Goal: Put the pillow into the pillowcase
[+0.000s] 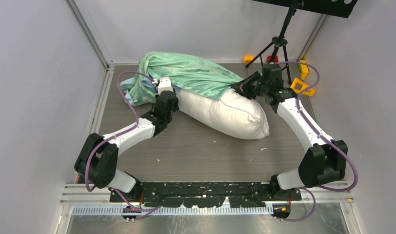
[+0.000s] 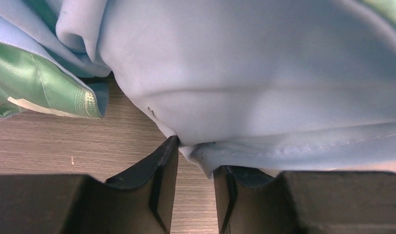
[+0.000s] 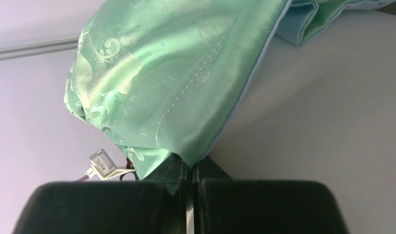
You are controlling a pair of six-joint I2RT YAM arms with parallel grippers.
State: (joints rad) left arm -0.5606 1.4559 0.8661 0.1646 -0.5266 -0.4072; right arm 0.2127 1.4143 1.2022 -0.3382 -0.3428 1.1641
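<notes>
Pillow (image 1: pixel 225 114): plump white fabric, on grey woodgrain bench (image 1: pixel 201 151), far end covered
Pillowcase (image 1: pixel 191 70): limp wrinkled mint-green satin, light-blue reverse
Left end effector (image 2: pixel 196 156): hem at tips, hold unclear
Right end effector (image 3: pixel 190 168): clamped on pillowcase edge

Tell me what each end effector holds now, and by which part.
The right end effector is shut on the pillowcase, at its stitched green edge. The left end effector touches its blue seam; a grip cannot be told.
</notes>
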